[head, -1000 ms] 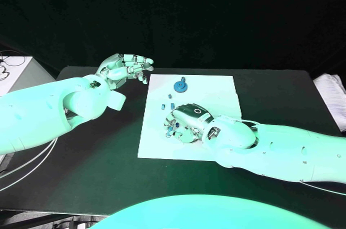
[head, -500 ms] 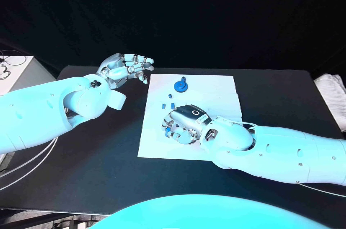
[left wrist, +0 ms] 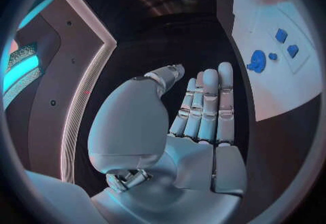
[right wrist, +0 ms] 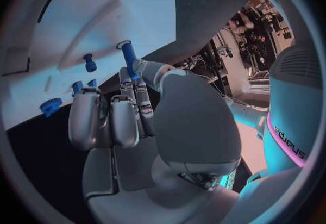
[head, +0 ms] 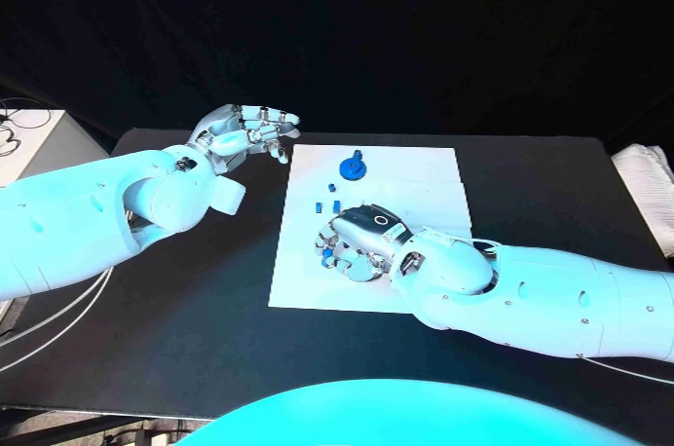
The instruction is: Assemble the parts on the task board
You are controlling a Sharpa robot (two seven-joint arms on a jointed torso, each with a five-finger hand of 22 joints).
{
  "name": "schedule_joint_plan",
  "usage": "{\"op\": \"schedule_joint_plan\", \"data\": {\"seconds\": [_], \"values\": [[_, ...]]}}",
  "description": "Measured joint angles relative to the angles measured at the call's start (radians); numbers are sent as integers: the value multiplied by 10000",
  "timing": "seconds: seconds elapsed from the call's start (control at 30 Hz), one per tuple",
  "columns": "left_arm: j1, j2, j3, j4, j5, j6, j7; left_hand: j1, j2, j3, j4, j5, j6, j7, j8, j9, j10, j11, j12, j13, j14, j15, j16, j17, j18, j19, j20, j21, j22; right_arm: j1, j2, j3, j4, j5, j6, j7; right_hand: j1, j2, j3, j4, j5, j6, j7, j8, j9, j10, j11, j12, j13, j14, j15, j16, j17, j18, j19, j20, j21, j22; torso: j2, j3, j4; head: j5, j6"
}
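- Right hand [head: 362, 240]: reaches in from 4 o'clock and sits over the near-left part of the task board [head: 422, 188]. In the right wrist view its fingers [right wrist: 112, 120] are curled in and hold a long blue peg [right wrist: 129, 59] between fingertips and thumb, so the hand grips this part. The peg stands out beyond the fingertips, over the white plate.
- Small blue parts beside the right hand: in the right wrist view a short blue pin [right wrist: 89, 62] stands on the board just beyond the fingers, two small blue blocks [right wrist: 83, 86] lie close to the fingertips, and a round blue gear [right wrist: 49, 106] lies off to the side of the hand.
- Task board: a white plate at the centre of the black surface [head: 183, 300], its long sides running from 6 to 12 o'clock.
- Gear assembly [head: 352, 166]: a round blue part with an upright stem, at the far end of the board, towards 12 o'clock and well apart from the right hand.
- Left hand [head: 250, 130]: raised over the far-left corner of the surface, at about 10 o'clock, just beside the board's far-left corner and not touching it. In the left wrist view its fingers [left wrist: 207, 104] are stretched out side by side and the palm is bare: the hand is open and holds nothing.
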State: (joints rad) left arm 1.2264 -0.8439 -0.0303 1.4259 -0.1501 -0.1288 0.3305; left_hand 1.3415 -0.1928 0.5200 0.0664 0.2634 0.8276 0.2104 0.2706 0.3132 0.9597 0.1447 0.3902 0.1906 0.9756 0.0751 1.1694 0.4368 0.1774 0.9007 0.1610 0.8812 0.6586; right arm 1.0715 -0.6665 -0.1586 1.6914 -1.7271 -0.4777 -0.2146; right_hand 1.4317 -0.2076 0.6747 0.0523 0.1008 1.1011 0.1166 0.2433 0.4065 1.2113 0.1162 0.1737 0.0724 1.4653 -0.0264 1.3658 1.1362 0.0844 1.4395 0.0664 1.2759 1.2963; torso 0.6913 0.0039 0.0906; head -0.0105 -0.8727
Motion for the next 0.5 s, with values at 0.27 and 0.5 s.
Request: {"op": "schedule_joint_plan", "data": {"seconds": [0.27,0.5], "values": [[0,-4,0,-6,0,2,-7,0,0,0,0,0,0,0,0,0,0,0,0,0,0,0,0,1,0,0,0,0,0,-18,-100,-8,81,-208,-13,-46,-1,-1,0,-1,-1,-1,0,-2,9,0,-1,-52,0,0,0,0,0,0,0,0,0,0,3,0,7,-1,0],[0,-8,-2,-12,0,5,-11,0,0,0,0,0,0,0,0,0,0,0,0,-1,0,0,0,1,0,0,0,0,0,-45,-246,-25,169,-377,-24,-147,-1,-2,1,-2,-6,-1,0,-2,21,-1,-1,-17,0,0,0,0,12,0,0,0,0,23,0,5,6,19,0]]}}
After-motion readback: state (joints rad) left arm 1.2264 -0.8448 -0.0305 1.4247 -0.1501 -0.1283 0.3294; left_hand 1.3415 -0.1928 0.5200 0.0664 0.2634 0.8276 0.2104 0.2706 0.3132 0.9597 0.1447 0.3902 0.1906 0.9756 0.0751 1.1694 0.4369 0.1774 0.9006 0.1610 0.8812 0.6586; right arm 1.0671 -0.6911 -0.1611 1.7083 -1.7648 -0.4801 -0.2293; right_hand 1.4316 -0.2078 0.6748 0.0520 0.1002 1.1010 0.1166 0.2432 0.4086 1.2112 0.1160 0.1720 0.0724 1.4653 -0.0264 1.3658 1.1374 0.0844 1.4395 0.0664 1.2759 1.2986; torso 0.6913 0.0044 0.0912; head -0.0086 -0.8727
